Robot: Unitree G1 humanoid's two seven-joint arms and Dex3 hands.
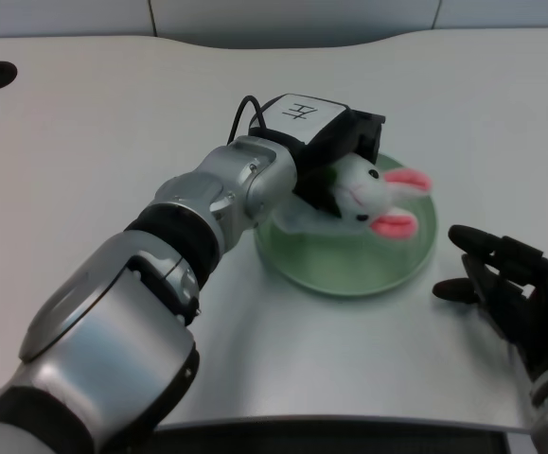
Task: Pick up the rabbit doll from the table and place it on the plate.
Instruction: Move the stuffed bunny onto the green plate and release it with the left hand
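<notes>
The left hand (pixel 335 156) grips the rabbit doll (pixel 373 197) over the green plate (pixel 349 270); its fingers are mostly hidden, and the doll's body is covered too.

rabbit doll (pixel 363 192) – white body, pink inner ears, black eye, thin red stitched mouth | plate (pixel 349 265) – translucent green | left hand (pixel 335 142) – black, white label with dark handwritten mark | table (pixel 84 142) – white, black round holes near corners
</notes>
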